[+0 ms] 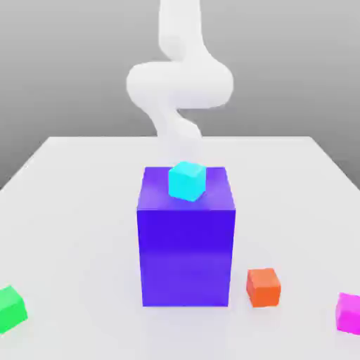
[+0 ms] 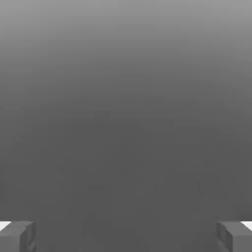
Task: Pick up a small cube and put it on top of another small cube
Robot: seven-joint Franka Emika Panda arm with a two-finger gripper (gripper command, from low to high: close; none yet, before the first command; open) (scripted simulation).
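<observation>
I read the step in hand as the approach to the first pick; nothing is held, and in the hand view my gripper [image 2: 126,236] has its two fingertips [image 2: 17,235] far apart at the edges of the picture, only grey floor between them. Taking the exterior view as a clock face centred on the big blue-violet block [image 1: 186,239] and going left to right: the small green cube [image 1: 12,308] lies at about eight o'clock, well apart from the block, at that view's left edge; the cyan cube [image 1: 187,180] sits on the block's top face at twelve o'clock, turned a little off square; the small orange cube [image 1: 264,287] rests on the table [image 1: 77,190] at about four o'clock, just beside the block's lower corner; the small cube [image 1: 349,312], bright magenta-pink, lies farther out at four o'clock, partly cut by the right edge. The white arm [image 1: 179,81] rises behind the block at twelve o'clock.

To do this well, I judge I should swing the open hand around or over the block, not through it; come down straight over the small cube, square the fingers to two opposite faces, and close low on its sides. The block stands between arm and cube; the orange cube is the nearest likely base.
</observation>
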